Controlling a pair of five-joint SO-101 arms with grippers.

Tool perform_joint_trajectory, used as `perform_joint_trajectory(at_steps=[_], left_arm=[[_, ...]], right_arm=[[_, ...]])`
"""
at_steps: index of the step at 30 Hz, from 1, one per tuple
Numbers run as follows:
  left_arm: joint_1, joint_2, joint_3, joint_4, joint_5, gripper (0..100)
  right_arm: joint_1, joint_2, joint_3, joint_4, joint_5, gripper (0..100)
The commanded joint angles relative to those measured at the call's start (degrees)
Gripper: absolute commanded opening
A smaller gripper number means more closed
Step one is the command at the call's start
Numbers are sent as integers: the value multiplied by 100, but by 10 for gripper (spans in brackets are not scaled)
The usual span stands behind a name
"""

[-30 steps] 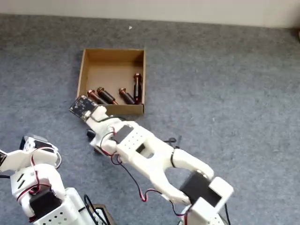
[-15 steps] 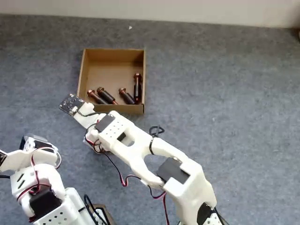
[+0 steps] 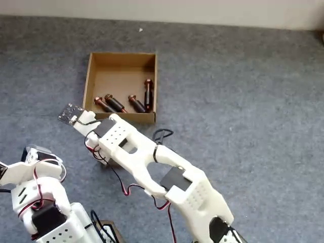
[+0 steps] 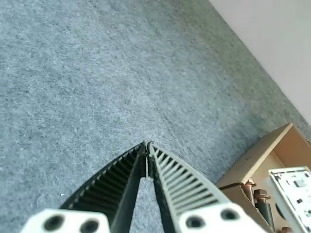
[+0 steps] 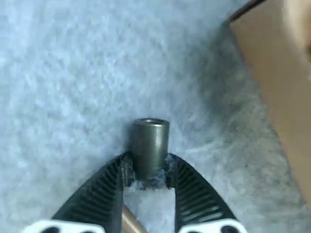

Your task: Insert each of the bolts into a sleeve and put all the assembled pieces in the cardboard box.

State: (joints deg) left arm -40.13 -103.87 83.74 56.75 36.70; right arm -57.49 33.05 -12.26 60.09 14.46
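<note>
Gripping sleeve (image 5: 150, 143), right gripper (image 5: 148, 170) is clamped on its lower end, over carpet (image 3: 243, 101) beside box (image 3: 121, 54), left of centre in high view. Four assembled pieces (image 3: 126, 103) are laid inside. Left gripper (image 4: 147, 145) is closed tip to tip, nothing held.

Looks like a robotics lab bench: grey felt-like cover (image 3: 243, 101) spread under the right gripper (image 5: 148, 171), plain pale wall (image 3: 202, 7) beyond it, bare servo wiring (image 3: 125, 190) on white arms (image 3: 132, 148).
</note>
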Motion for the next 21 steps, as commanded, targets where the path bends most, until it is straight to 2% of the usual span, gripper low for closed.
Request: perform_joint_trajectory(at_steps=[1, 9, 12, 15, 21], left_arm=[[-13, -40, -57, -123, -44, 43], [171, -31, -75, -123, -62, 46], [673, -22, -92, -79, -229, 46], [1385, -22, -101, -70, -967, 44], [2624, -13, -585, 844, -1178, 40]], right_arm=[[-101, -277, -646, 787, 149, 5], [558, -1613, -708, 1851, 132, 5], [901, -2105, -708, 2404, 132, 5], [1297, -2677, -488, 2809, 132, 5], [2105, -4365, 1314, 2396, 123, 5]])
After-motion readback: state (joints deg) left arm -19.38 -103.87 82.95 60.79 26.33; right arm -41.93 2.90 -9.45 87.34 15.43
